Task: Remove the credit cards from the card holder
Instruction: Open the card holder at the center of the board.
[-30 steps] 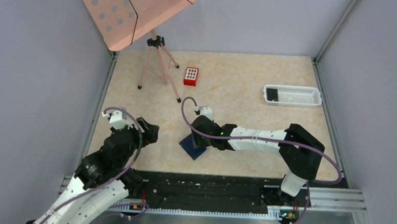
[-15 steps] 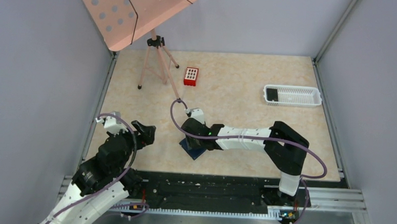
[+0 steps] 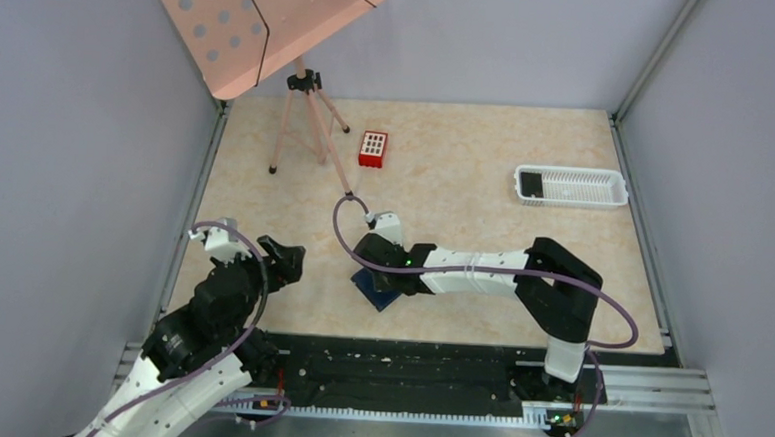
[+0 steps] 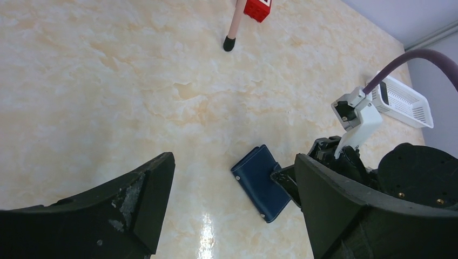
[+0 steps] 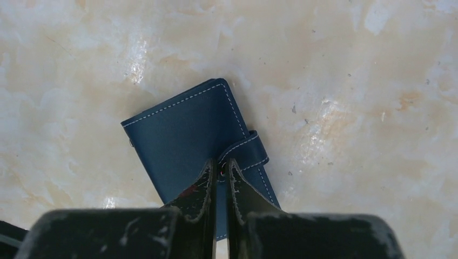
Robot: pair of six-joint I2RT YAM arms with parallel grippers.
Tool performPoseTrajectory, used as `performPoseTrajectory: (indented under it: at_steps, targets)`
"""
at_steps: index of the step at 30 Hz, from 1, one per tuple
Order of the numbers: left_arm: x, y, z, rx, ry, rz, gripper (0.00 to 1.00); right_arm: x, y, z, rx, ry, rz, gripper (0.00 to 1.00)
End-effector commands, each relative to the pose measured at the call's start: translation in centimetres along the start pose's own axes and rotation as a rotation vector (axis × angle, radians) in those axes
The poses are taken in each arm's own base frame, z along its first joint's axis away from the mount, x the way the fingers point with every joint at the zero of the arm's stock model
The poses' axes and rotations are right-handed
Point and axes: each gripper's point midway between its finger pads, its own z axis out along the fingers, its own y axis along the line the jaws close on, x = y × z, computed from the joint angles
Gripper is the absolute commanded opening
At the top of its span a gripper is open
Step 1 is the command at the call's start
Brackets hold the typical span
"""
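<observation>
Two jaws of right gripper (image 5: 221, 164) were pressed together over closed card holder (image 5: 181, 129), beside snap tab (image 5: 246, 152), left gripper (image 4: 233, 162) stood wide, empty.

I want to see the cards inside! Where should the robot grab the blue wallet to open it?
Take the snap tab at the edge of the wallet, coming from above. It lies flat and shut, so that strap is likely the only bit to pinch.
</observation>
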Motion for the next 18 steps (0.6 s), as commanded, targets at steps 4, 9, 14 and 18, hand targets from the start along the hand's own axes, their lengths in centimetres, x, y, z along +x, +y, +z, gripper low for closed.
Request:
performPoseTrajectory:
  at_steps: [4, 9, 14, 18]
  targets:
    - [0.7, -1.5, 0.2, 0.056, 0.039, -0.039, 0.85, -0.7, -0.2, -2.1, -0.044, -0.061, 0.068, 0.00]
    - [2.7, -2.5, 0.7, 0.080, 0.146, -0.008, 0.84, -1.6, 0.5, -3.5, -0.123, -0.107, 0.133, 0.00]
    - [6.2, -4.0, 1.6, 0.107, 0.318, 0.034, 0.83, -2.6, 0.4, -5.3, -0.185, -0.143, 0.191, 0.00]
    - [8.9, -5.1, 2.3, 0.144, 0.435, 0.044, 0.82, -3.2, -1.0, -6.6, -0.234, -0.172, 0.253, 0.00]
